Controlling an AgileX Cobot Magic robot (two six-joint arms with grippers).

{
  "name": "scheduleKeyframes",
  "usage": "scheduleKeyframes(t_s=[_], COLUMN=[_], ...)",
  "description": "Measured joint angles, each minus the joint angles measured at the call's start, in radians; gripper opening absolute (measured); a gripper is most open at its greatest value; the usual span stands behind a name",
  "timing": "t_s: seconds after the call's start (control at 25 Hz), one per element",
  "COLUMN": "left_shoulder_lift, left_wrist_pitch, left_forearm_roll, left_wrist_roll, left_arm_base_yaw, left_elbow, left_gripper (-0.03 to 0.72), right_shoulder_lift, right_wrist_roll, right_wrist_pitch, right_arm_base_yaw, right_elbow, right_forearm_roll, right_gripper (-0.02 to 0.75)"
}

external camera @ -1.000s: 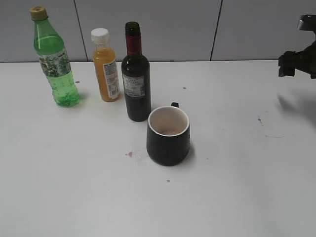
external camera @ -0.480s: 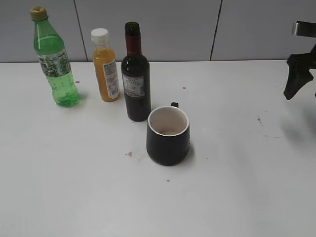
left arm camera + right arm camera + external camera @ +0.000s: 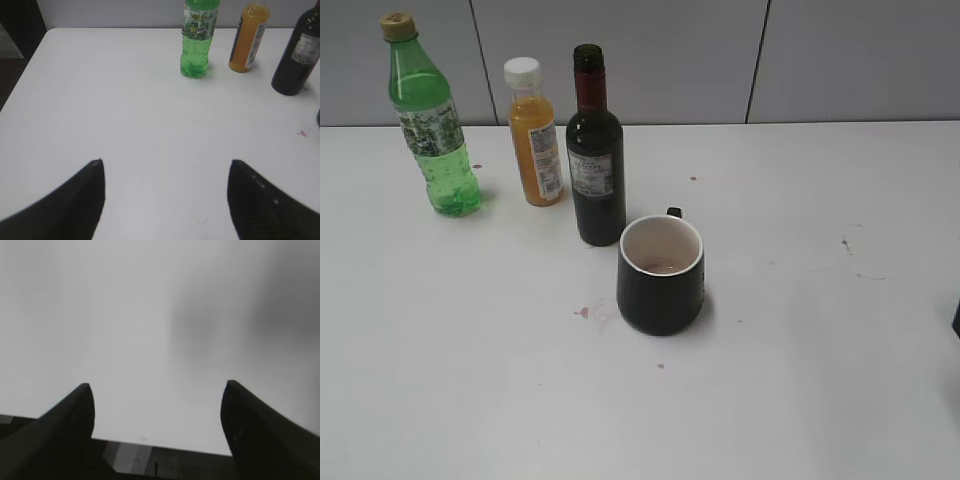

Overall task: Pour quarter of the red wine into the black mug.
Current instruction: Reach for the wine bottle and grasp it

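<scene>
The left gripper stands with its jaws spread wide and nothing between them, hovering over bare table at the near left, and from it the wine bottle lies ahead and well off to the right, at the far right edge of its wrist view. The bottle stands upright on the white table, long axis vertical, neck open at the top with no cap visible, so a grasp would have to come at its body from the side, not from above. Just in front of it and slightly to its right sits the black mug, mouth up, very close to the bottle's base though I cannot tell whether they touch; its pale inside shows a faint reddish trace at the bottom. To the bottle's left stand an orange juice bottle and, farther left, a green bottle, both capped and upright. The right gripper is likewise spread open and empty, looking down on blurred blank table near its edge; in the exterior view only a dark sliver shows at the right border, well apart from the bottle. By my reading neither arm is close, and the left arm is the nearer of the two.
</scene>
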State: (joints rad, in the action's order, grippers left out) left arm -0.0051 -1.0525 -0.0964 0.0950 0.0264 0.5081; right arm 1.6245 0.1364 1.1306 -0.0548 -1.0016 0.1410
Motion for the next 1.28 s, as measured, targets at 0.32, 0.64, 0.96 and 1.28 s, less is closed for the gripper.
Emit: scheduleKeyframes(t_s=[0.32, 0.64, 0.96, 1.28], left_shoulder_lift=[0.0, 0.0, 0.0, 0.0], left_wrist_pitch=[0.0, 0.001, 0.001, 0.001], left_forearm_roll=[0.0, 0.0, 0.0, 0.0], left_wrist_roll=[0.0, 0.0, 0.0, 0.0], left_arm_base_yaw=[0.0, 0.0, 0.0, 0.0], left_elbow=[0.0, 0.0, 0.0, 0.0], left_gripper=[0.571, 0.571, 0.571, 0.571], right_shoulder_lift=[-0.458, -0.855, -1.262, -1.53], right_wrist_roll=[0.0, 0.003, 0.005, 0.005], right_wrist_pitch=[-0.26, -0.19, -0.189, -0.189], right_arm_base_yaw=[0.0, 0.0, 0.0, 0.0], right_elbow=[0.496, 0.559, 0.577, 0.577], right_forearm_roll=[0.001, 0.01, 0.012, 0.012], right_gripper=[0.593, 0.593, 0.591, 0.591])
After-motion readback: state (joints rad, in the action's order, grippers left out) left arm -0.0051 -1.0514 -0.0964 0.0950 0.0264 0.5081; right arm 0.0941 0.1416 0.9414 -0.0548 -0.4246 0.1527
